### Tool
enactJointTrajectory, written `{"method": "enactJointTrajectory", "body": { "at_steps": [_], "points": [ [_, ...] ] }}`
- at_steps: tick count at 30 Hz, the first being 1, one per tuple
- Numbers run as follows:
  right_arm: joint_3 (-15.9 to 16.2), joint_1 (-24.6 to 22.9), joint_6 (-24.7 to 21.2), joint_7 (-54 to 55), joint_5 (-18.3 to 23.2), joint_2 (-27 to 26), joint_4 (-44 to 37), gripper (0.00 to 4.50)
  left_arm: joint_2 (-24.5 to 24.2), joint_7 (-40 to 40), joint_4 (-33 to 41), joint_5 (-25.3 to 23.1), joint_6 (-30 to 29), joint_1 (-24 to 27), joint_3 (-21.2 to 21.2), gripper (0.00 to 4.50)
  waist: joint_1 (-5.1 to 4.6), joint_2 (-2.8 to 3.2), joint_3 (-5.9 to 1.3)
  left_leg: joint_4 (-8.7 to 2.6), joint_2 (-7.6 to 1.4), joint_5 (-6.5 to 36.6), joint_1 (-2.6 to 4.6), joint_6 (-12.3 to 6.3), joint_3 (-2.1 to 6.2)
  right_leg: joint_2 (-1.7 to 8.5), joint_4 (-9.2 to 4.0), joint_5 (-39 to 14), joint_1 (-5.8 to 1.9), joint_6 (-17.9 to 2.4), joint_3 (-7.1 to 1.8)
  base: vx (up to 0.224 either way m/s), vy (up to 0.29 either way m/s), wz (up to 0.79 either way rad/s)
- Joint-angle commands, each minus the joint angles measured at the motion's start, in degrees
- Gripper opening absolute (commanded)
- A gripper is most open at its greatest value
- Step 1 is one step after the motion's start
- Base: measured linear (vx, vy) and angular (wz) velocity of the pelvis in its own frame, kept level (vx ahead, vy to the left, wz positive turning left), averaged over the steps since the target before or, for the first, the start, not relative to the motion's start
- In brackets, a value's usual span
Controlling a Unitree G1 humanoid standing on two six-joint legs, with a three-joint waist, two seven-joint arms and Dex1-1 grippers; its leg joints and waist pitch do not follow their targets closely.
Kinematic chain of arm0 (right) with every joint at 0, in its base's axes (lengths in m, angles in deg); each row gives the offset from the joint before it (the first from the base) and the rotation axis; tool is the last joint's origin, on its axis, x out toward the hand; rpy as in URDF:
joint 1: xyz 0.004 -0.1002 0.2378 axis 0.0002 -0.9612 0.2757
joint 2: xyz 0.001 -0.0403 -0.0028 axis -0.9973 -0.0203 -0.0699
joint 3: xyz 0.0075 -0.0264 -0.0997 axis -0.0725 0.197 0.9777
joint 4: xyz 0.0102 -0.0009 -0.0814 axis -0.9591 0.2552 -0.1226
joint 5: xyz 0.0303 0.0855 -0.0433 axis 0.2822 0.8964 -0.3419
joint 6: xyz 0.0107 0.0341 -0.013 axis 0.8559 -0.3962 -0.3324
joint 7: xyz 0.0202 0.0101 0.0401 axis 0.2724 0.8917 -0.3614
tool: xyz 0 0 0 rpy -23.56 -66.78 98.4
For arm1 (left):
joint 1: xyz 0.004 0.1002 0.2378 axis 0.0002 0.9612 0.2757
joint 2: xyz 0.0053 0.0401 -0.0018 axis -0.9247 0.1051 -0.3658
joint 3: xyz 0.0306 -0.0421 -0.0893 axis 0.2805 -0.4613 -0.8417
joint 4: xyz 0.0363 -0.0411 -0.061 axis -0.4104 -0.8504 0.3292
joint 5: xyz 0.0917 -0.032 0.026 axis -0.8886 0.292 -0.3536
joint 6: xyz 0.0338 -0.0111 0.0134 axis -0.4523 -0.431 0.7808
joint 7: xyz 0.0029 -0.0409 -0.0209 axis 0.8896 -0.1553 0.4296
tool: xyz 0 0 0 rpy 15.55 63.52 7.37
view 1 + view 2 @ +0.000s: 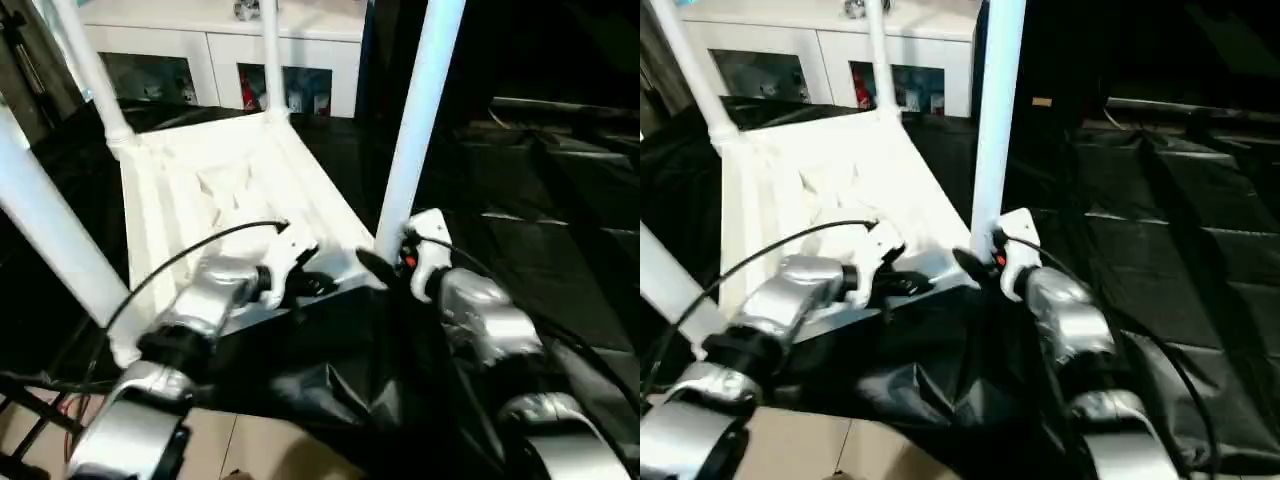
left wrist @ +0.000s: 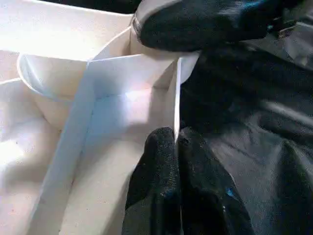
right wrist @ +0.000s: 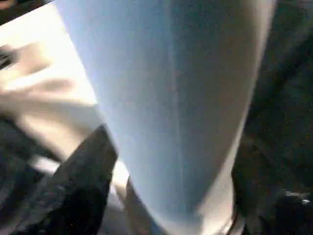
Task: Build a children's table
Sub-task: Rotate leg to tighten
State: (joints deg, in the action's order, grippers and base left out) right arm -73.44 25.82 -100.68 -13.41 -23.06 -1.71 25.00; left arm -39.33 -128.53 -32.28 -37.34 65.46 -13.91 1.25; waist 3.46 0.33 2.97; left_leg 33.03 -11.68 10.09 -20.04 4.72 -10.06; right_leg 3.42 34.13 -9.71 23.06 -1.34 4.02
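Four legs stand up from the upturned table top (image 1: pixel 215 195) on the black sheet. The near right leg (image 1: pixel 415 120) rises upright between the right tool's (image 1: pixel 385 262) spread fingers — a hold is judged likeliest there. The left tool (image 1: pixel 300 280) is clamped on the top's near rim.

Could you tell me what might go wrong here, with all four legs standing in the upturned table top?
1. The right gripper straddles the near right leg just above its socket; a sideways pull could tilt or unseat the leg.
2. The left gripper pinches the thin rim of the table top; it may slip off.
3. The black sheet is wrinkled, so the top could slide.
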Motion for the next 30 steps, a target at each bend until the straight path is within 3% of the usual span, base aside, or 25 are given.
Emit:
{"method": "enactJointTrajectory", "body": {
  "at_steps": [1,4,5,7,11,12,16,24,30],
  "points": [
    [9.2,-0.8,-1.6,-9.6,2.2,-3.7,-1.4,3.71,3.2,-2.3,4.0,3.9,3.5,-1.4,1.8,0.0,0.43,-0.27,-3.54,-3.56,-1.33,12.9,0.02,-3.48,0.35,4.42,-4.87,-18.6,-2.89,-9.8,-2.64,0.0,0.0,0.0],
    [10.2,-1.7,-1.3,-15.9,2.5,0.5,-3.9,3.71,0.6,-7.0,5.4,4.1,5.1,0.0,2.6,0.0,0.81,-0.12,-3.67,-3.43,-1.49,10.9,-0.08,-4.11,0.14,4.36,-4.32,-14.1,-3.0,-11.6,-2.64,0.0,0.0,0.0],
    [10.6,-1.9,-1.0,-17.3,2.4,1.5,-4.4,3.71,0.0,-8.2,5.8,4.2,5.3,0.3,2.8,0.0,1.02,-0.16,-3.84,-3.36,-1.58,10.5,-0.26,-4.19,0.23,4.32,-4.01,-12.9,-3.37,-11.8,-2.53,0.0,0.0,0.0],
    [12.1,-2.8,1.5,-20.7,1.1,3.9,-5.5,3.71,-1.7,-10.9,6.5,4.0,6.2,1.1,3.5,0.0,1.29,-0.11,-3.84,-3.29,-1.72,9.9,-0.19,-4.43,0.13,4.32,-3.8,-10.8,-3.12,-12.5,-2.55,0.0,0.0,0.0],
    [13.5,-3.8,1.4,-25.3,0.3,6.6,-7.5,3.71,-3.7,-13.6,6.7,3.5,7.5,1.8,3.9,0.0,1.9,-0.25,-3.7,-3.36,-1.75,10.9,0.03,-4.37,0.05,4.37,-3.86,-12.1,-3.07,-12.3,-2.61,0.0,0.0,0.0],
    [13.8,-4.0,0.3,-26.9,0.6,7.4,-8.4,3.71,-4.4,-14.8,7.0,3.7,7.6,2.1,3.8,0.0,2.0,-0.33,-3.56,-3.45,-1.72,12.0,0.13,-3.93,0.02,4.42,-4.12,-15.1,-2.98,-11.8,-2.6,0.0,0.0,0.0],
    [14.5,-3.9,-2.1,-30.8,2.1,9.3,-10.0,3.71,-6.6,-18.4,8.9,4.9,6.9,3.1,3.7,0.0,2.27,-0.45,-3.49,-3.62,-1.9,12.3,0.1,-3.33,0.14,4.62,-4.3,-17.9,-2.9,-10.6,-2.7,0.0,0.0,0.0],
    [14.7,-3.4,-4.1,-33.5,3.6,9.5,-10.2,3.07,-8.4,-21.5,11.0,6.1,5.8,4.5,4.0,0.0,2.49,-0.4,-3.68,-3.45,-1.85,10.6,0.08,-3.46,0.05,4.44,-3.84,-13.9,-2.85,-11.8,-2.7,0.0,0.0,0.0],
    [14.4,-5.0,-6.8,-33.1,4.8,8.7,-11.9,2.73,-6.6,-17.8,10.0,6.0,3.9,3.9,2.5,0.0,2.86,-0.45,-3.63,-3.45,-1.79,10.9,0.12,-2.97,0.05,4.56,-4.03,-15.8,-2.89,-10.9,-2.72,0.0,0.0,0.0]
  ]
}}
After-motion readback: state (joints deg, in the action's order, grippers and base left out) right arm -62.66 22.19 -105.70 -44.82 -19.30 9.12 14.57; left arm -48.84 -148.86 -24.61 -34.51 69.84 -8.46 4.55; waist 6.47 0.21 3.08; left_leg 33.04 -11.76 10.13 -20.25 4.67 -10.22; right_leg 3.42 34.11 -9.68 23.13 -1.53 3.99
